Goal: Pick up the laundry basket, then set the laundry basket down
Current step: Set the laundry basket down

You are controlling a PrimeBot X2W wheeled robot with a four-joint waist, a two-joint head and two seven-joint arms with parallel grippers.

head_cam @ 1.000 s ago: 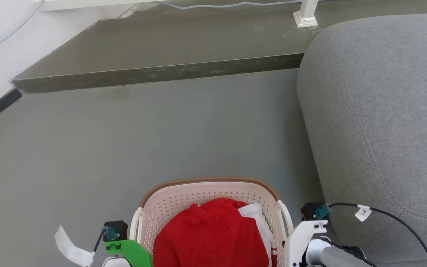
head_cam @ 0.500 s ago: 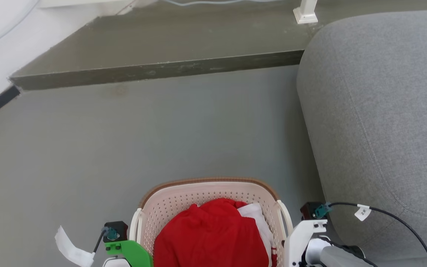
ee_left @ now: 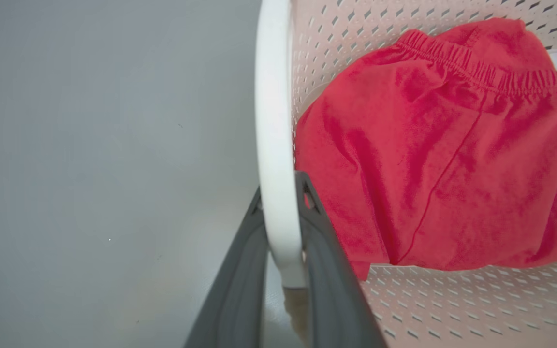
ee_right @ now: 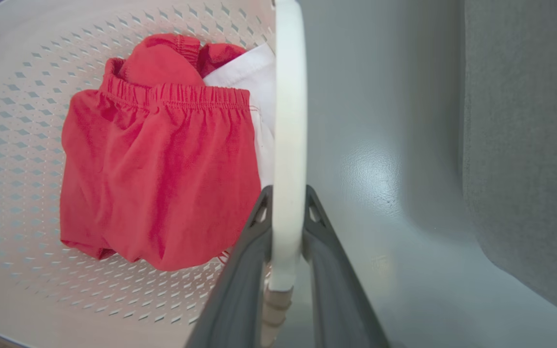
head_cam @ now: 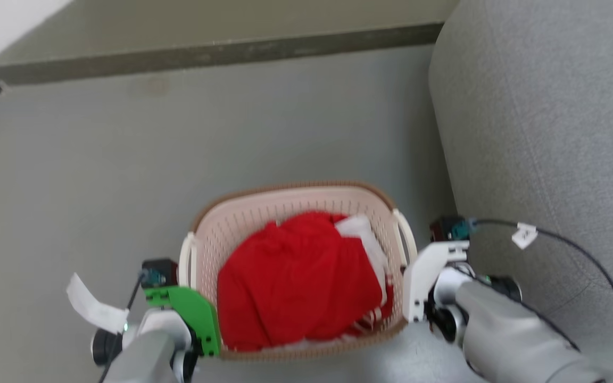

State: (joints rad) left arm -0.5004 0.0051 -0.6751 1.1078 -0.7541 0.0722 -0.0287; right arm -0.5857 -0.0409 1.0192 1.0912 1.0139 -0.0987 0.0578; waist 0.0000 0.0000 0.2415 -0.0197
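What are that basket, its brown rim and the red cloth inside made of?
The laundry basket looks like moulded cream plastic: smooth, with evenly punched holes. Its brown rim has a woven look, possibly imitation in plastic. The red cloth seems soft knit fabric: creases, gathered elastic waistband.

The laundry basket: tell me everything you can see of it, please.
The laundry basket is small, cream-white perforated plastic, rounded-rectangular, with a brown woven-look rim and two white side handles. It is upright over grey floor, beside a grey sofa. Inside lie red cloth and white cloth. The left gripper clamps one handle, the right gripper the other. Whether it touches the floor is unclear.
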